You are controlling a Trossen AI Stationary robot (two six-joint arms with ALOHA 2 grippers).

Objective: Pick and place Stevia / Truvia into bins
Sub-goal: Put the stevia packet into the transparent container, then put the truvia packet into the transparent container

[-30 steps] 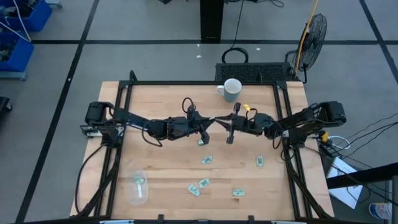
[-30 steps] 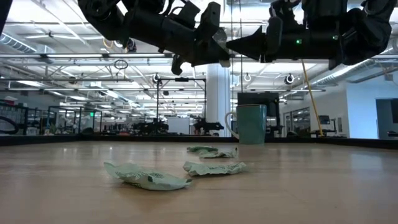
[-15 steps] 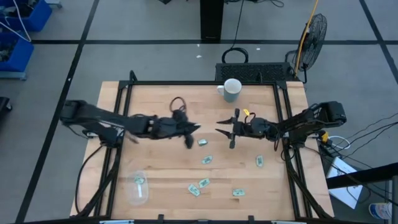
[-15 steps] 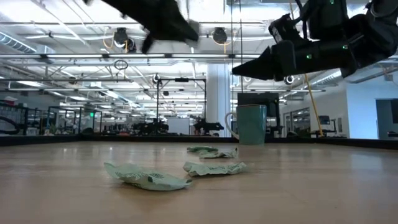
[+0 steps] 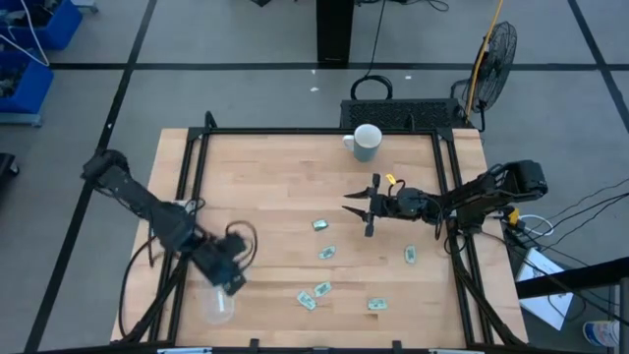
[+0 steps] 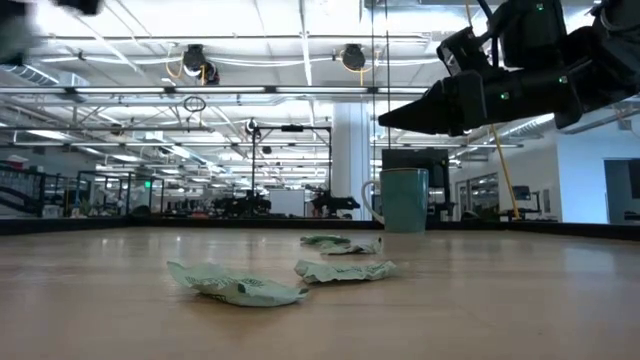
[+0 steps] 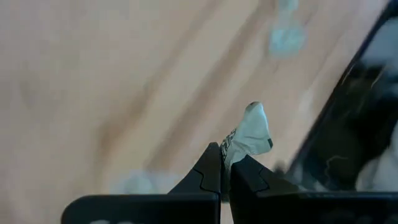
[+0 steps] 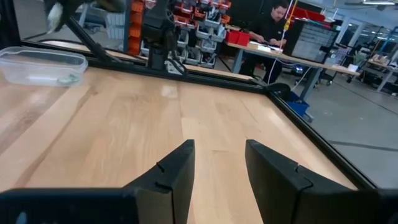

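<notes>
One packet (image 7: 250, 134) rides pinched between the closed fingers of the left gripper (image 5: 232, 278), which a second ago was up at mid-table nose to nose with the right gripper (image 5: 356, 208) and has since swung to the near-left part of the table, where it hangs just above the bin (image 5: 218, 301). That looks like a hand-off: the right gripper, then nearly shut, now stands open and empty over the middle of the table, having hardly shifted across it. To my eye the carry is nearly done and only the drop into the bin is left. Six more packets lie loose on the wood, among them one (image 5: 320, 224) near the right gripper and another (image 5: 411, 256) well to its right
</notes>
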